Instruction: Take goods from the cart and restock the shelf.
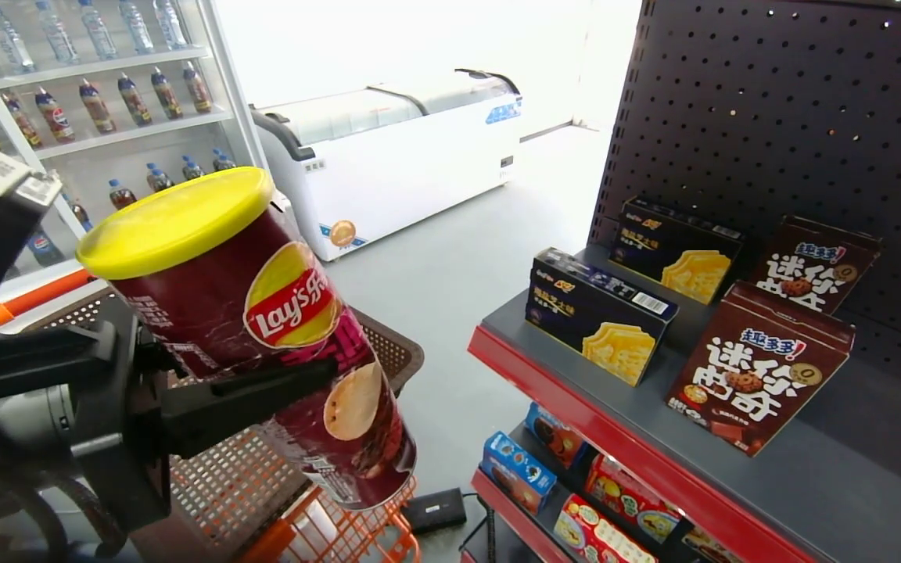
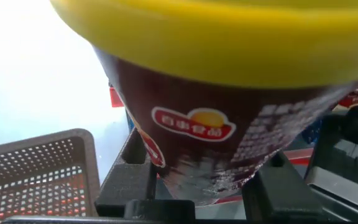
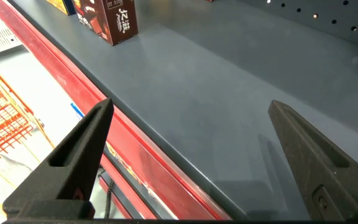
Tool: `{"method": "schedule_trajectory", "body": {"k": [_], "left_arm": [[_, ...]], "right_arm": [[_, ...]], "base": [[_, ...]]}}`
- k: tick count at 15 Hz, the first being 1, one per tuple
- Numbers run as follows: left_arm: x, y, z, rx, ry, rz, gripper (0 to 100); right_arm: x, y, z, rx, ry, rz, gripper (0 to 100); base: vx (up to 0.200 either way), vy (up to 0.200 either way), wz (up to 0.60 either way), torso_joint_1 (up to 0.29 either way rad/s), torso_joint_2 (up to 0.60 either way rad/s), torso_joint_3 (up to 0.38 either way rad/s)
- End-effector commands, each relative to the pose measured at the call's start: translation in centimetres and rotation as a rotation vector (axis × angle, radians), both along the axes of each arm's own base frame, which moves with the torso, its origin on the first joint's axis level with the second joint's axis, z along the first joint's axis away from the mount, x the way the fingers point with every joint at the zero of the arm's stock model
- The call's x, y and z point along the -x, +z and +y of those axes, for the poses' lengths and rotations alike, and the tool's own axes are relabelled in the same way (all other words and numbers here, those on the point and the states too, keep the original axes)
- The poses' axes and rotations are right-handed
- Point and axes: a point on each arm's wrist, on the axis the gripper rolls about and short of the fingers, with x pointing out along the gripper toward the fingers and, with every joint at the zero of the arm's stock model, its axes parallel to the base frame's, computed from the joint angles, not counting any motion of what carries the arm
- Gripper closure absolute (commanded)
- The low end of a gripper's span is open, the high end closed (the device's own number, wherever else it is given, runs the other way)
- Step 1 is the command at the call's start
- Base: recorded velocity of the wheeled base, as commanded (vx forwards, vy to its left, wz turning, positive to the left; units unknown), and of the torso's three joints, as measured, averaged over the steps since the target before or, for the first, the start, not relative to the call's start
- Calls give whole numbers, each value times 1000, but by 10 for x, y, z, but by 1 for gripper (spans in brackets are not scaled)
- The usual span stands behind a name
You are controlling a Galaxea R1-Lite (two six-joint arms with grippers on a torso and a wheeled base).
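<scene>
Your left gripper (image 1: 263, 383) has its jaws pinching the can of chips (image 1: 224, 274) around the middle, one jaw lying dark across the label. The can is tilted, its yellow lid (image 1: 177, 215) uppermost, and it hangs above the brown basket of the cart (image 1: 400, 356), well apart from the shelf (image 1: 849, 477). On the shelf's grey deck, the corner nearest the can carries two dark blue boxes (image 1: 599, 317), one behind the other, with two brown boxes (image 1: 759, 367) standing just beside them in front of the pegboard (image 1: 771, 102). Your right gripper (image 3: 191, 109) hovers over the deck with its jaws spread wide and nothing between them, and a brown box (image 3: 114, 22) stands farther along. Beyond the cart are a chest freezer (image 1: 403, 156) and a drinks cooler (image 1: 106, 102).
</scene>
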Motion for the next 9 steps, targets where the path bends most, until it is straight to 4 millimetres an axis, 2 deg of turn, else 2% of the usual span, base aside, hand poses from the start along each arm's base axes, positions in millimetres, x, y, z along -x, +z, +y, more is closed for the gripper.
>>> {"method": "schedule_trajectory", "body": {"k": [1,4,9], "left_arm": [[1,9,0,4,-2,-8,100],[1,16,0,-10,-13,18,100],[2,14,-6,-37,-54,20,100]], "right_arm": [[-1,0,0,2,5,10,0],[0,0,0,0,2,1,0],[0,0,0,2,2,-1,0]], "base": [[0,0,0,0,0,0],[0,0,0,0,0,0],[0,0,0,0,0,0]]}}
